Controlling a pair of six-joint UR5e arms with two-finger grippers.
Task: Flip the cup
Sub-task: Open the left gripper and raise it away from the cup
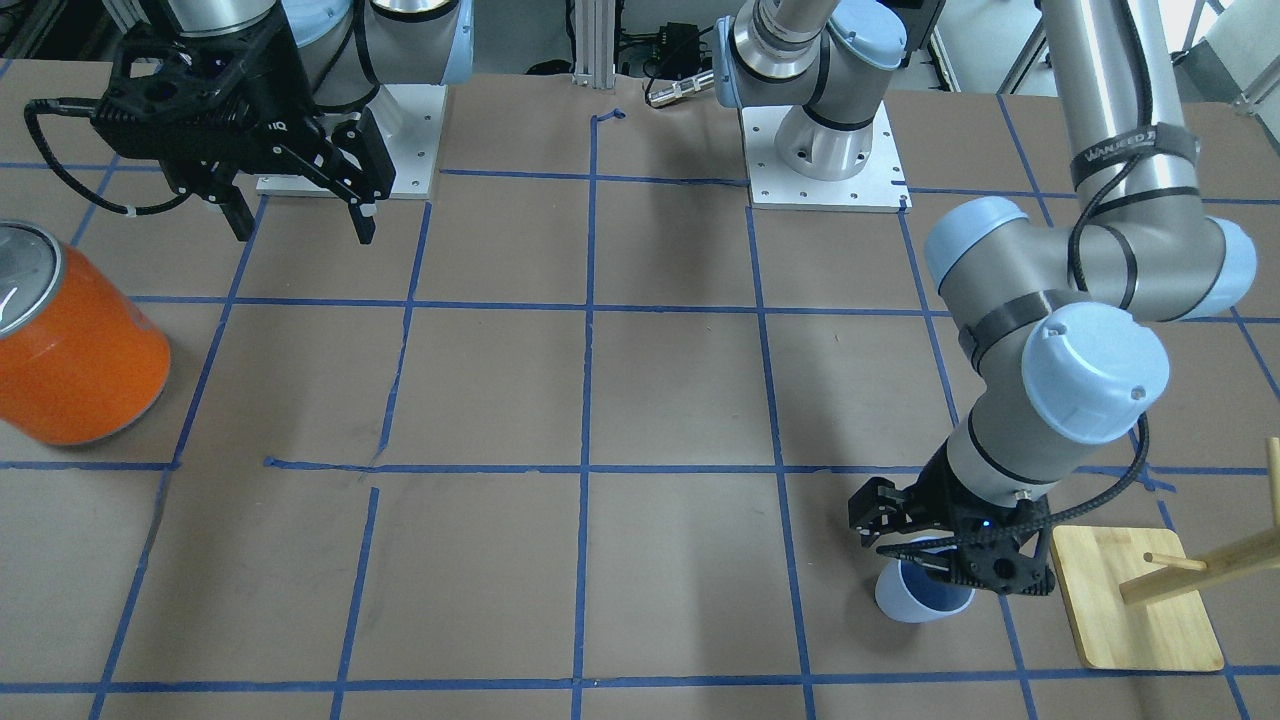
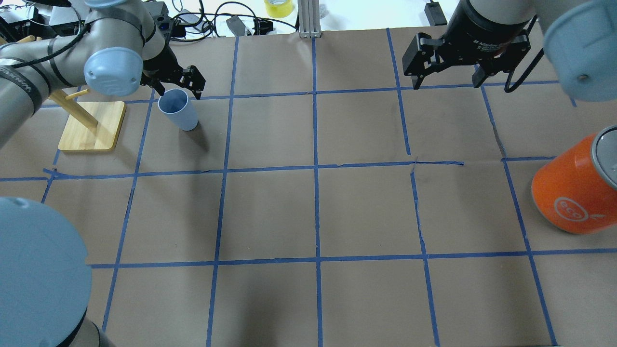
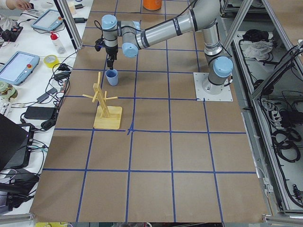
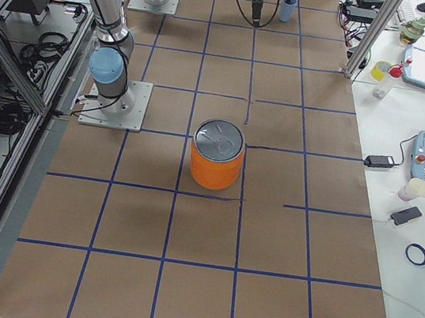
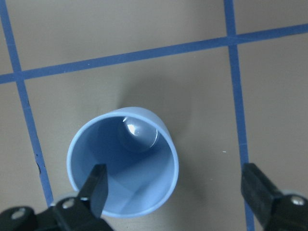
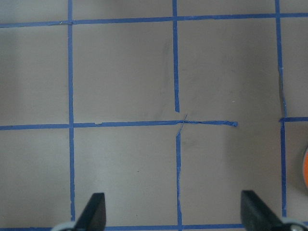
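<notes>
A robotics lab. The table [image 3: 156, 156] is papered brown and gridded with blue tape [image 2: 318, 260]. Two robot arms [image 1: 1100, 270] are bolted to it on metal plates [image 3: 213, 87]. Beside the table, opposite the robot, benches [image 3: 28, 47] carry teach pendants [image 3: 17, 66] and cables [image 3: 57, 78]. Aluminium posts [image 3: 67, 23] stand at its edge.

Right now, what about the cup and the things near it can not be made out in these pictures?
1. Cup: front view, the left pincer covers part of its rim.
2. Left wrist view: whether the finger over the cup's mouth touches its wall.
3. Orange can: overhead view, cut off by the right edge.
4. Wooden rack: front view, top cut off by the right edge.
</notes>
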